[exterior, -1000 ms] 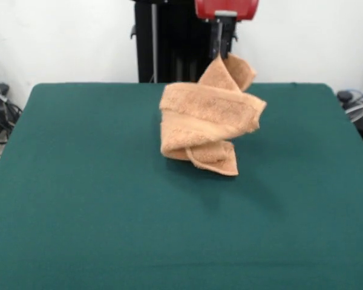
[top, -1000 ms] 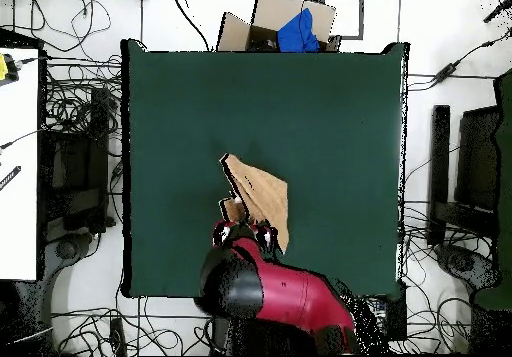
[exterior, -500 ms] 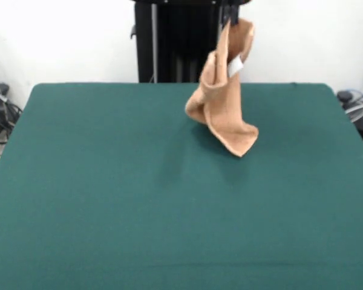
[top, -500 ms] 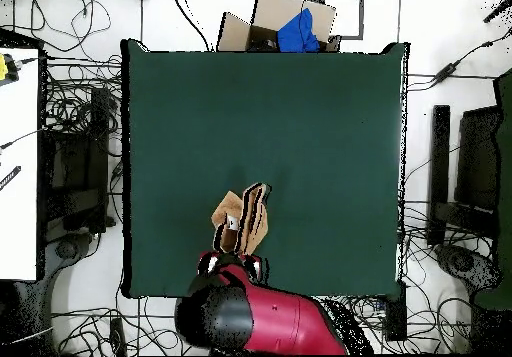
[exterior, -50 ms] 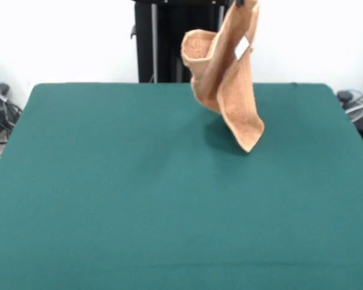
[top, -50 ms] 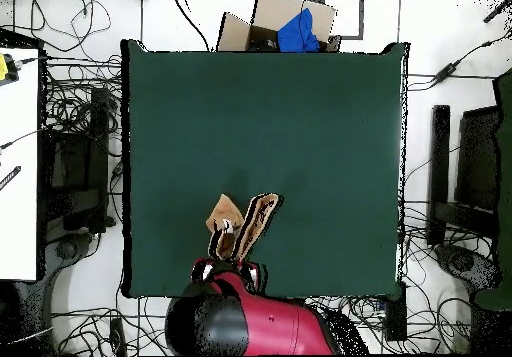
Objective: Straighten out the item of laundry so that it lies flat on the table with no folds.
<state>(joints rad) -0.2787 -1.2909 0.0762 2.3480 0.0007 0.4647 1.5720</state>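
In the front view the towel (exterior, -50 ms: 227, 72) hangs above the table (exterior, -50 ms: 139, 199), toward twelve o'clock of its surface, its lowest corner just off the cloth. Seen from overhead, the towel (top, -50 ms: 243, 225) sits toward six o'clock, directly beyond the arm (top, -50 ms: 250, 318).

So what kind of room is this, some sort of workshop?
Most likely a robotics lab. A red and black robot arm stands at a large table covered in dark green cloth, lifting a peach-orange terry towel, and tangled black cables cover the floor around the table.
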